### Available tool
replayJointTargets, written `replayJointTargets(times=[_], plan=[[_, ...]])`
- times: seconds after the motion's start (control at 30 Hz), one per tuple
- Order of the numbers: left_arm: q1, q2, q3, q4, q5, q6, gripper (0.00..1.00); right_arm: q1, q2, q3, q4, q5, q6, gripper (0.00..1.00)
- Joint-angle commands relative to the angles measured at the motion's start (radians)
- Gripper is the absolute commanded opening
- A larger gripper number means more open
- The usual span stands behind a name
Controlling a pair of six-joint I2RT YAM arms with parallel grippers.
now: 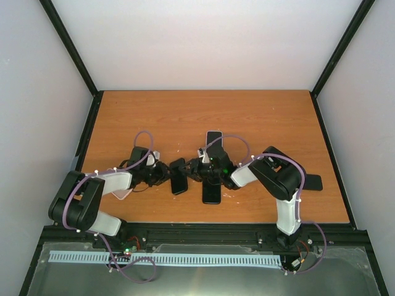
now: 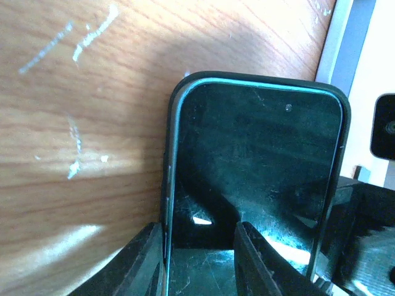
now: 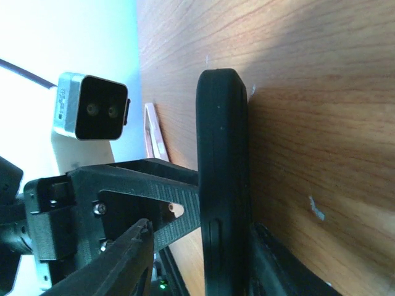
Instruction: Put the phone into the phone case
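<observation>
Phone (image 2: 259, 160) with a teal edge and dark screen sits in a black rubbery case (image 3: 223, 172), raised off the orange wooden table (image 1: 185, 117), between both arms. Left gripper (image 2: 197, 231) has its jaws parted over the near end; right gripper (image 3: 203, 231) straddles its thickness, one finger clear.

The phone (image 2: 259, 179) runs off the bottom of both wrist views, so whether the left pincer (image 2: 199, 231) or right pincer (image 3: 202, 227) actually presses it cannot be told.

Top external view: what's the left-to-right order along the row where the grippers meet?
left arm → left gripper → cased phone → right gripper → right arm → flat black object
</observation>
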State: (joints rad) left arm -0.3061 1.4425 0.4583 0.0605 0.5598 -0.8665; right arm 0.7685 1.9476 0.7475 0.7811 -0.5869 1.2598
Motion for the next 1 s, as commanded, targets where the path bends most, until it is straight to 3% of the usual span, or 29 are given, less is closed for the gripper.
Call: replayJointTargets(times=[0.0,0.2,0.4,0.5,0.6,0.7,0.97], plan=[[-0.03,0.0,-0.012,0.009,0.119,-0.015,0.32,0.029,0.006,0.053,0.031,-0.044,-0.047,0.36],[-0.029,0.001,-0.011,-0.001,0.112,-0.016,0.32,0.027,-0.029,0.074,-0.127,0.001,-0.137,0.18],[-0.027,-0.019,0.029,-0.054,0.111,0.033,0.4,0.025,-0.054,0.057,-0.121,0.002,-0.162,0.11],[-0.01,-0.042,0.041,-0.076,0.135,0.055,0.49,0.02,-0.084,0.038,-0.096,-0.008,-0.17,0.1],[0.027,-0.109,0.024,-0.062,0.185,0.054,0.71,0.006,-0.131,0.014,-0.063,-0.037,-0.181,0.1],[0.071,-0.212,-0.008,-0.032,0.248,0.042,0.83,-0.006,-0.186,-0.02,-0.006,-0.072,-0.178,0.1],[0.099,-0.471,0.041,-0.061,0.345,0.037,0.89,-0.024,-0.299,-0.073,0.208,-0.202,-0.105,0.1]])
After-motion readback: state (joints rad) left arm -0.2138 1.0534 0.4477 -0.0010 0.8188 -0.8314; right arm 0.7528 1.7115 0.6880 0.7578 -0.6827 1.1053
